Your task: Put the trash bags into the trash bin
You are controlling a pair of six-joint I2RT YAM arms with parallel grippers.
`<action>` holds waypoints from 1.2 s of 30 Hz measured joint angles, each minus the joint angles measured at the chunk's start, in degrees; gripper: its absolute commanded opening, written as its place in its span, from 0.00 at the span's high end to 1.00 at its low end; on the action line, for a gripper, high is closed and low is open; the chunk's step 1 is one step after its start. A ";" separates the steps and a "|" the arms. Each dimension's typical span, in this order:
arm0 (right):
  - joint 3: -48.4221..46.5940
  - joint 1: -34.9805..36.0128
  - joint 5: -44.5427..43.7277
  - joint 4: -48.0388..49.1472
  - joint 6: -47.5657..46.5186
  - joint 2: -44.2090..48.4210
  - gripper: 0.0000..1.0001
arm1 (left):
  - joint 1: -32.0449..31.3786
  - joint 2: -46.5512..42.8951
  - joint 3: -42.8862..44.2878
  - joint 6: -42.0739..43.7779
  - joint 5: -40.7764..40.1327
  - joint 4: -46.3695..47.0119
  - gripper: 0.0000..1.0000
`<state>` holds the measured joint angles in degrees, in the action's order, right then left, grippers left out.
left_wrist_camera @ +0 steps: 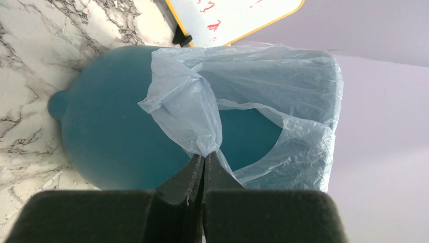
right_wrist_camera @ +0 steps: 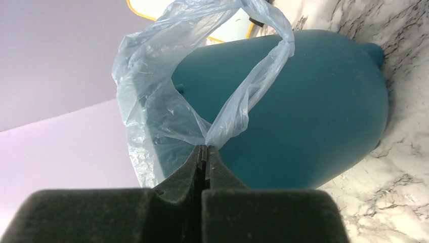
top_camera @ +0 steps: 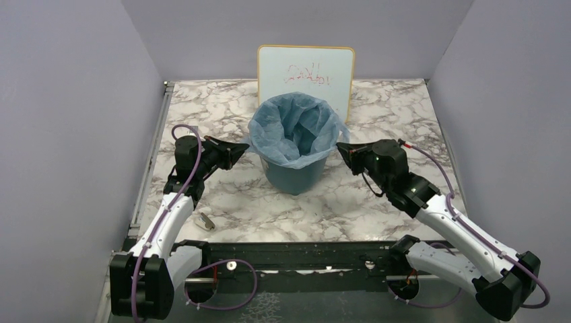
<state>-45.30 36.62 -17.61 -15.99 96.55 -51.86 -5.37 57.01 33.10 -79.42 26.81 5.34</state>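
While bag (top_camera: 296, 128) hides bin (top_camera: 294, 176) interior, left tool (left_wrist_camera: 204, 154), right tool (right_wrist_camera: 205, 147) pinch its edges.

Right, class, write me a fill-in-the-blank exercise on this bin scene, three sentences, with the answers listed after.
1. The light-blue trash bag lines the inside of the teal ____.
2. The left gripper and the right gripper are each ____ on a handle of the bag.
3. Behind the trash bin stands a ____ with red scribbles.

Missing words: trash bin; shut; whiteboard
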 measured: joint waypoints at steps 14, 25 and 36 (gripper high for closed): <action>-0.28 -0.76 0.59 -3.76 -13.79 -4.96 0.99 | 0.00 0.00 -0.02 1.51 3.41 0.13 1.00; -6.43 -1.11 -1.40 -3.82 -29.03 -10.51 1.00 | 0.00 1.53 -0.02 4.17 3.87 0.13 1.00; -6.75 -1.11 -8.68 -6.21 -37.16 -13.16 0.57 | 0.00 3.43 -3.43 5.29 3.78 2.29 1.00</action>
<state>-52.05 35.51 -26.28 -22.20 59.40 -65.01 -5.37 60.45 29.67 -74.13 30.59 7.64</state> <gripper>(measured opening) 0.252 0.003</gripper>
